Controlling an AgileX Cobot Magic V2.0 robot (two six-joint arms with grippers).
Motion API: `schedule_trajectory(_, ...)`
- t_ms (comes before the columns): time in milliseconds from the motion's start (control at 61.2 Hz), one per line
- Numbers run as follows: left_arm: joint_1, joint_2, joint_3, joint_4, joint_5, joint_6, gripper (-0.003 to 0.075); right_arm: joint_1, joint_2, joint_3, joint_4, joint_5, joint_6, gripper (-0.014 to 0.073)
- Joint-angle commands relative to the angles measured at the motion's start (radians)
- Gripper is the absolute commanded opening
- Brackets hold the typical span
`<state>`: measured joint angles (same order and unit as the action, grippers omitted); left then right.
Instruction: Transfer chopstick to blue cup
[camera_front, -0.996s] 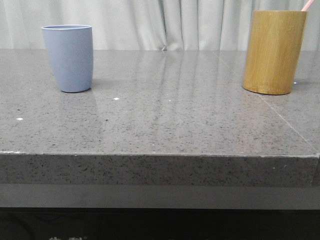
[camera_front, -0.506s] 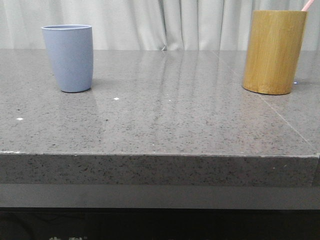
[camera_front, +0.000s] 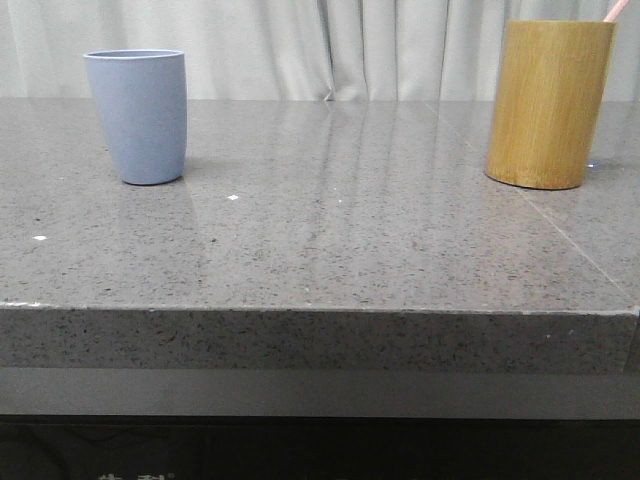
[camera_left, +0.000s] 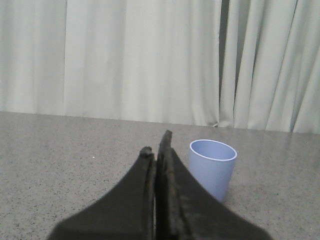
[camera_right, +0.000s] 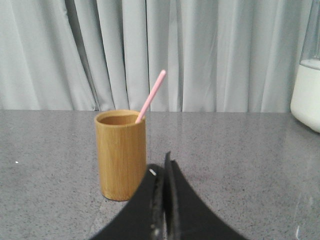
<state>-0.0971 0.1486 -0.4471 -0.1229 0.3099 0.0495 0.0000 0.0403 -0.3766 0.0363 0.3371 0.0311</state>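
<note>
The light-blue cup stands empty at the far left of the grey stone table; it also shows in the left wrist view. A tan bamboo holder stands at the far right, with a pale pink chopstick poking out of it. In the right wrist view the chopstick leans out of the holder. My left gripper is shut and empty, short of the blue cup. My right gripper is shut and empty, short of the holder. Neither gripper shows in the front view.
The table's front edge runs across the front view. Pale curtains hang behind the table. A white and clear jug stands beside the holder at the edge of the right wrist view.
</note>
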Motion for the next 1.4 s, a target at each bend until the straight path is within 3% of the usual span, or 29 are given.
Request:
schedule_trajectory(0, 0.003, 0.096, -0.136, -0.011, 0.042, -0.008, -0.0019, -0.005, 0.084, -0.139, 0.002, 0.028, -0.001, -0.0067)
schedule_trajectory(196, 0.003, 0.281, -0.319, -0.011, 0.188, -0.008, -0.0019, -0.005, 0.285, -0.348, 0.002, 0.18, -0.001, -0.0067)
schedule_trajectory(310, 0.003, 0.36, -0.357, -0.011, 0.206, -0.008, -0.0019, -0.005, 0.38, -0.409, 0.002, 0.246, -0.001, -0.0067)
schedule_trajectory(800, 0.003, 0.553, -0.357, -0.012, 0.208, -0.004, -0.0018, -0.005, 0.576, -0.381, 0.005, 0.296, -0.003, -0.0067)
schedule_trajectory(915, 0.003, 0.577, -0.357, -0.012, 0.208, 0.03, -0.0006, -0.005, 0.596, -0.381, 0.012, 0.324, -0.06, -0.0054)
schedule_trajectory(1012, 0.003, 0.583, -0.357, -0.012, 0.198, 0.062, 0.0077, -0.004, 0.599, -0.381, 0.041, 0.335, -0.102, 0.0039)
schedule_trajectory(1143, 0.003, 0.583, -0.357, -0.012, 0.168, 0.076, 0.0312, -0.004, 0.599, -0.381, 0.054, 0.338, -0.119, 0.0358)
schedule_trajectory(1241, -0.002, 0.583, -0.363, -0.019, 0.138, 0.076, 0.0451, -0.004, 0.599, -0.381, 0.055, 0.338, -0.119, 0.0531)
schedule_trajectory(1306, -0.019, 0.603, -0.386, -0.019, 0.139, 0.076, 0.0465, -0.004, 0.599, -0.381, 0.055, 0.339, -0.119, 0.0581)
schedule_trajectory(1388, -0.048, 0.647, -0.433, -0.019, 0.158, 0.078, 0.0461, -0.004, 0.599, -0.381, 0.058, 0.337, -0.119, 0.0582)
